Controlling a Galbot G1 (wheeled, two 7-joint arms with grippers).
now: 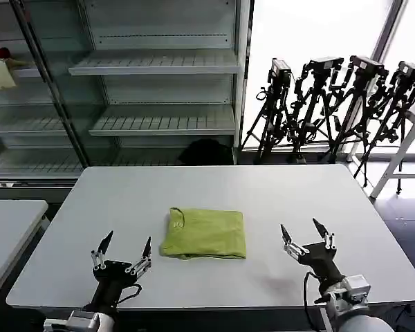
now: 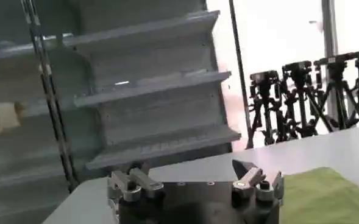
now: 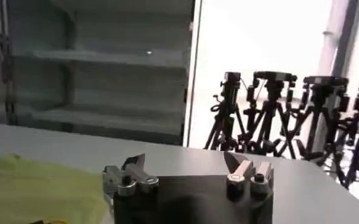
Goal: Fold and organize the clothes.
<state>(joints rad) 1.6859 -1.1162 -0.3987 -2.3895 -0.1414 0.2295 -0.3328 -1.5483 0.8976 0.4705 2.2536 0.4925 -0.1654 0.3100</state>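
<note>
— What is on the left side of the wide white rectangular surface (image 1: pixel 214 187)?

— The left end effector (image 1: pixel 126 249) stands just above the near edge, toward the near left corner. Its dark pointed fingers (image 1: pixel 104 243) are spread wide with nothing between them. In the left wrist view the same end effector (image 2: pixel 194 176) shows its fingers well apart, with green cloth just beside it.

— And in the middle?

— The lime yellow-green cotton T-shirt (image 1: pixel 205 234) lies folded into a flat, compact rectangle, roughly centred between the left and right edges and nearer the near edge than the far one. Its collar sits at the left end of the fold. Neither end effector touches it.

— The right side?

— The right end effector (image 1: pixel 306 232) hovers over the near edge, to the right of the shirt and apart from it, its fingers likewise wide and empty. The right wrist view shows it (image 3: pixel 185 164) with the shirt (image 3: pixel 39 189) off to one side. Beyond the far right corner stand black camera tripods (image 1: pixel 339 104).
</note>
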